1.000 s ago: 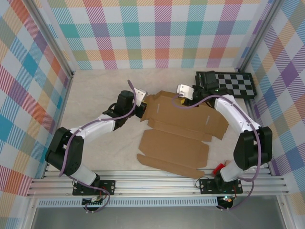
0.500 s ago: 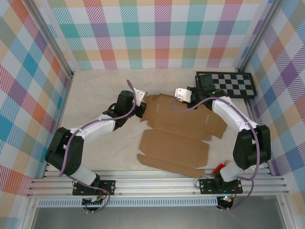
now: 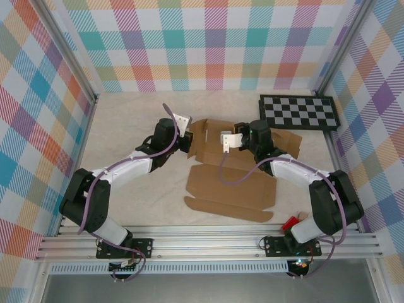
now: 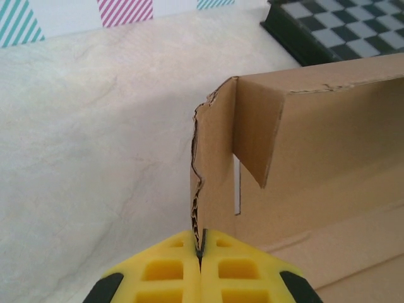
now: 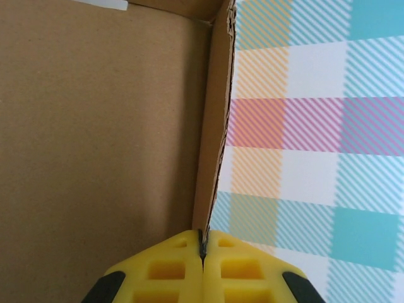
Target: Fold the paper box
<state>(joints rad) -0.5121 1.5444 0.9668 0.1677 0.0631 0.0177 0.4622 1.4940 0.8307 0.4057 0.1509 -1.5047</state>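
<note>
Left claw (image 4: 200,243), both views: I have its yellow pads pressed together on the ragged top edge of a side flap (image 4: 213,170) of the paper box (image 3: 230,189), with the flap standing upright and a short tab folded inward beside it.

Right claw (image 5: 202,243): likewise pinched shut, on the thin edge of a raised wall (image 5: 213,126). Brown board lies to its left and the plaid backdrop (image 5: 303,126) to its right.

Overhead, the left claw (image 3: 187,140) and the right claw (image 3: 237,140) face each other across the far half of the box. That half is lifted into walls, while the near half lies flat on the tabletop (image 3: 126,120), toward the arm bases. The checkerboard panel (image 3: 300,112) sits apart at the far right corner.

Step in hand, as I judge it, is bringing the far walls up square. To do it well I would:
- move both claws together so the board turns on its creases and does not twist;
- keep each pinch close to a crease;
- pull gently on the left, where the torn-looking edge may give way;
- let go only once the tab sits inside the wall, or the walls may spring flat.
</note>
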